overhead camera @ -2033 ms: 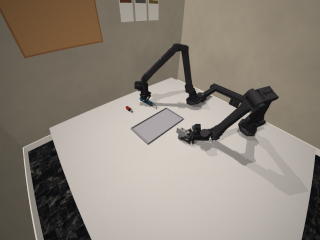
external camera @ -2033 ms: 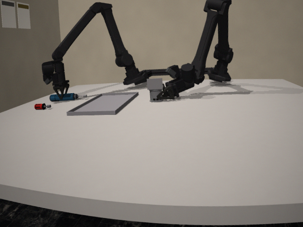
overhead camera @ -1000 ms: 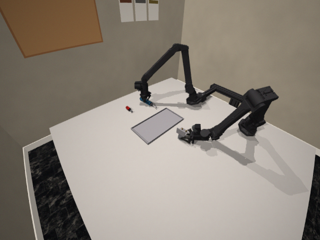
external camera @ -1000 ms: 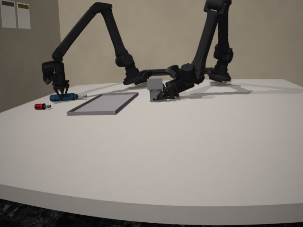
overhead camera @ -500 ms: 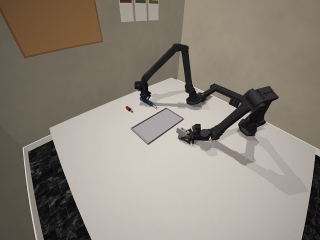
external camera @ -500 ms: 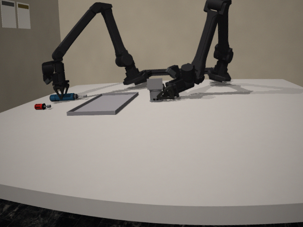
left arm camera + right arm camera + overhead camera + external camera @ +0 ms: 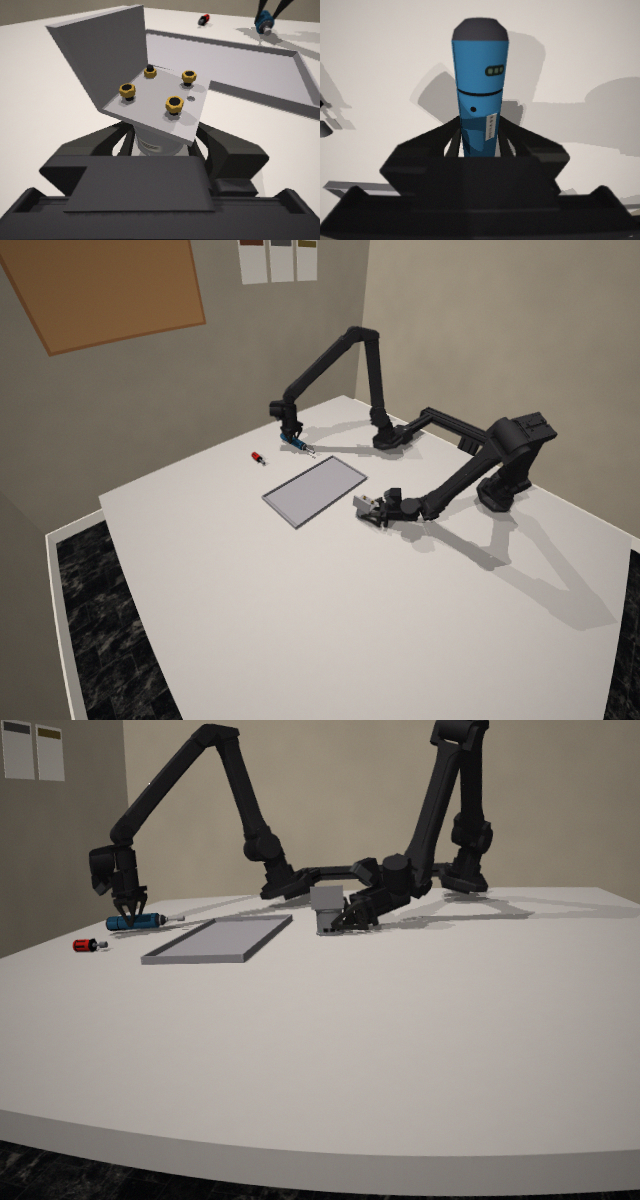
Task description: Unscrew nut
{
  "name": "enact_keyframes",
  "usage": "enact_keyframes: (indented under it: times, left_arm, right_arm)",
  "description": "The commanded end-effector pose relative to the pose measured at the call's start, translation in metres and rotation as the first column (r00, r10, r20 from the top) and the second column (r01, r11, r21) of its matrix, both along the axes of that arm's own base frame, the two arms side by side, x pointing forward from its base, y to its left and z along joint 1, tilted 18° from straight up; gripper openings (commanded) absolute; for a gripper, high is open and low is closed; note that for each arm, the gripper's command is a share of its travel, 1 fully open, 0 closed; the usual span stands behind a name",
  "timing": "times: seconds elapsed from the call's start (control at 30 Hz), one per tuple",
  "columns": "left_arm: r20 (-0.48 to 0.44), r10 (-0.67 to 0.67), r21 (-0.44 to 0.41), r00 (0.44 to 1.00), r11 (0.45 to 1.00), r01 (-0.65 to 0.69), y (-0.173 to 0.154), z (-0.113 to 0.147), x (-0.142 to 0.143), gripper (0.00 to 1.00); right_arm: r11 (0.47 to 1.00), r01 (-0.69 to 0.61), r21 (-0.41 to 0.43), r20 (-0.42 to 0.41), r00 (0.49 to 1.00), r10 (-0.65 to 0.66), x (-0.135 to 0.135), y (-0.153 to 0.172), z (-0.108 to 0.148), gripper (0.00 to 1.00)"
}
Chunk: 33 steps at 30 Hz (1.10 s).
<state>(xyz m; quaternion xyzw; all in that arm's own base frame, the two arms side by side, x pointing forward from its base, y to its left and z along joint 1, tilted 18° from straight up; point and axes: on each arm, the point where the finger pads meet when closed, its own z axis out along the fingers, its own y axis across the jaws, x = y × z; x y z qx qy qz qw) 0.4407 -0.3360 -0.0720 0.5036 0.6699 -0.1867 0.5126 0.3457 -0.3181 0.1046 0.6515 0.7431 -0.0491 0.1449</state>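
Reporter: "What could go wrong?"

Robot: "Pressing the driver (image 7: 295,443) (image 7: 147,920) (image 7: 263,22) (image 7: 480,65) off-centre could tip the unfixed joint module (image 7: 326,918) (image 7: 160,142) or spin it; my left fingers (image 7: 366,512) (image 7: 336,925), partly open, grip its body."

Reporter: "And the seated nut (image 7: 150,73)?"

Robot: "Above those fingers, on the bracket (image 7: 363,504) (image 7: 326,898) (image 7: 100,55), just beside the tray (image 7: 279,512) (image 7: 192,959) (image 7: 225,44) (image 7: 362,186). My right fingers (image 7: 292,440) (image 7: 131,922), under half open, clasp the driver beside the tray's opposite side."
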Motion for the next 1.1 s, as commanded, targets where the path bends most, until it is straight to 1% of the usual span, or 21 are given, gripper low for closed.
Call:
enact_keyframes:
  times: [0.0, 0.13, 0.53, 0.7, 1.07]
  left_arm:
    - [0.017, -0.002, -0.01, 1.0, 1.0, 0.002, -0.004, 0.006, 0.006, 0.59]
    - [0.017, -0.002, -0.01, 1.0, 1.0, 0.002, -0.004, 0.006, 0.006, 0.59]
    - [0.017, -0.002, -0.01, 1.0, 1.0, 0.002, -0.004, 0.006, 0.006, 0.59]
    - [0.017, -0.002, -0.01, 1.0, 1.0, 0.002, -0.004, 0.006, 0.006, 0.59]
    - [0.017, -0.002, -0.01, 1.0, 1.0, 0.002, -0.004, 0.006, 0.006, 0.59]
  right_arm:
    - [0.999, -0.002, -0.046, 0.061, 0.998, 0.004, 0.017, -0.006, 0.043, 0.42]
    - [0.999, 0.0, -0.047, 0.061, 0.998, 0.003, 0.016, -0.006, 0.043, 0.42]
    - [0.999, -0.002, -0.048, 0.062, 0.998, 0.005, 0.014, 0.001, 0.063, 0.42]
    - [0.999, 0.002, -0.049, 0.061, 0.998, 0.0, 0.012, -0.002, 0.063, 0.42]
    - [0.999, 0.001, -0.049, 0.063, 0.998, 0.002, 0.009, 0.005, 0.081, 0.42]
